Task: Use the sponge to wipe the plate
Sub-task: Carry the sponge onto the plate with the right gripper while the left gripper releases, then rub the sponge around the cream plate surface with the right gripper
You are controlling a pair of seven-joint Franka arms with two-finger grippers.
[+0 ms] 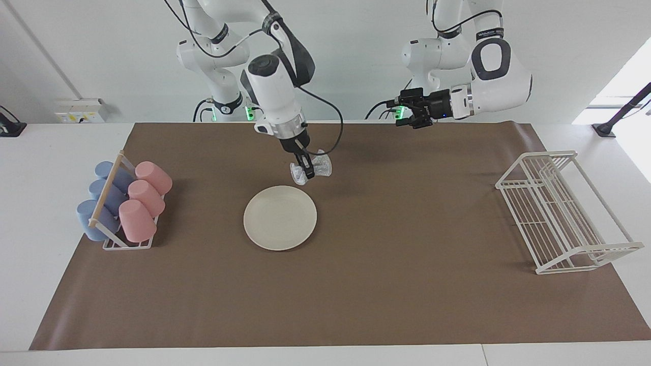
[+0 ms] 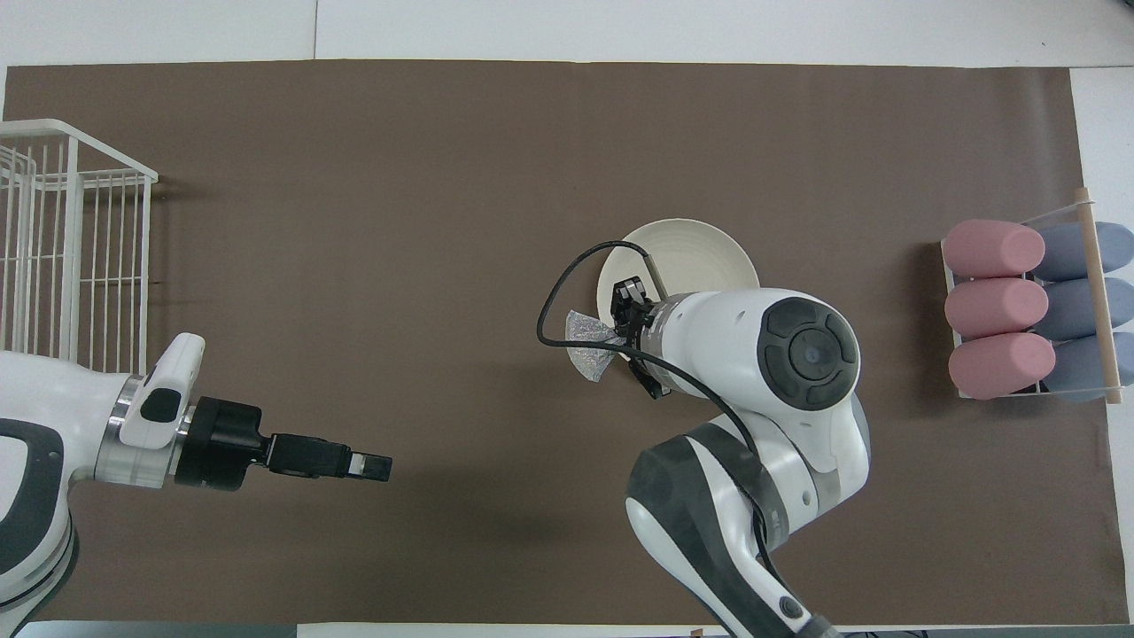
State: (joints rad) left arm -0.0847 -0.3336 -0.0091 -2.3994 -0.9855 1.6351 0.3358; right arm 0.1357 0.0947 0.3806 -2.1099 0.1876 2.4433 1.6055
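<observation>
The cream-white plate [image 1: 280, 217] lies flat on the brown mat near the table's middle; in the overhead view the right arm covers part of the plate [image 2: 695, 252]. My right gripper [image 1: 308, 174] is shut on the silvery mesh sponge [image 1: 322, 165], which bulges out on both sides of the fingers. It holds the sponge well above the mat, just off the plate's rim on the side nearer to the robots. The sponge also shows in the overhead view [image 2: 585, 341]. My left gripper [image 1: 413, 122] waits raised over the mat's edge by the left arm's base, empty [image 2: 376, 465].
A rack of pink and blue cups [image 1: 124, 203] stands at the right arm's end of the mat [image 2: 1032, 310]. A white wire rack [image 1: 559, 213] stands at the left arm's end [image 2: 62, 248]. Bare brown mat [image 1: 407, 284] surrounds the plate.
</observation>
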